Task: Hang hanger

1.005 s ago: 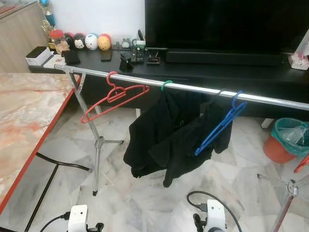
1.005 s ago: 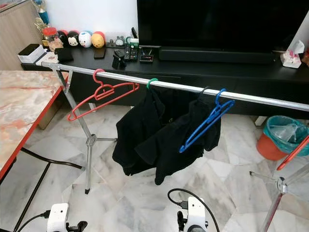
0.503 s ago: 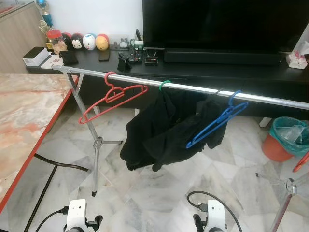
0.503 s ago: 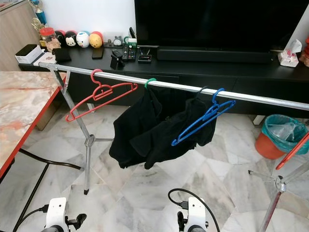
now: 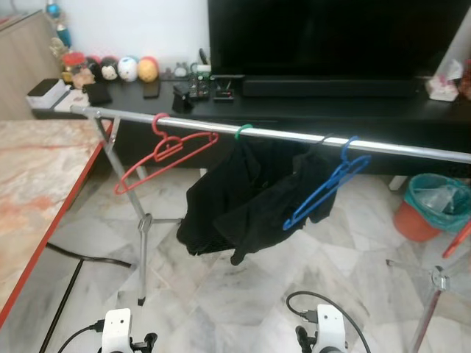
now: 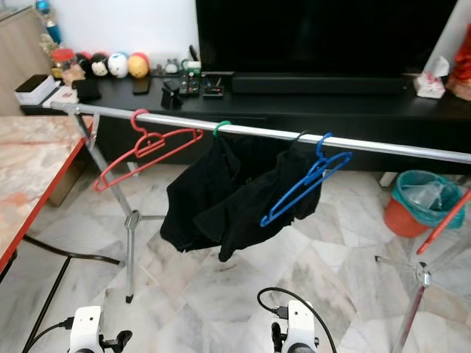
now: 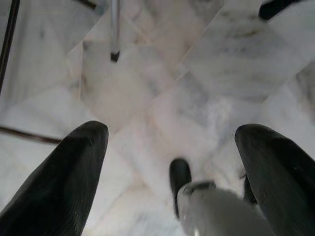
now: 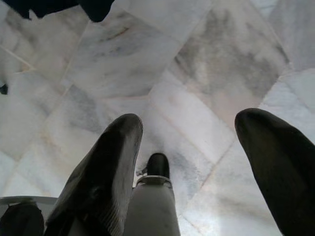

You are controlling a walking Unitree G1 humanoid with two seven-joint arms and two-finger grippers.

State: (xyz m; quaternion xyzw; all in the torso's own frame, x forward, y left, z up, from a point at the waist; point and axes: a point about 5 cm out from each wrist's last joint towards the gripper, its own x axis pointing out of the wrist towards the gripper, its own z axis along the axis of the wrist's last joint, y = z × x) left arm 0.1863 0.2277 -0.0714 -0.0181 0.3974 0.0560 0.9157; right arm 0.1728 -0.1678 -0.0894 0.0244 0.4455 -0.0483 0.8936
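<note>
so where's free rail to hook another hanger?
Bare rail runs right of the blue hanger; probably the easiest slot. A shorter gap sits between the red hanger and the green hook. From green hook to blue hanger it's crowded with black clothes. Both grippers hang low, open, over the floor.

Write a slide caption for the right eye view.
Red hanger, black garment and blue hanger hang on a metal rail before a TV stand.

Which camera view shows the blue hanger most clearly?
The right eye view: the blue hanger hangs whole on the rail, sharply seen. The left eye view shows it too, more blurred; the wrist views look at the floor.
</note>
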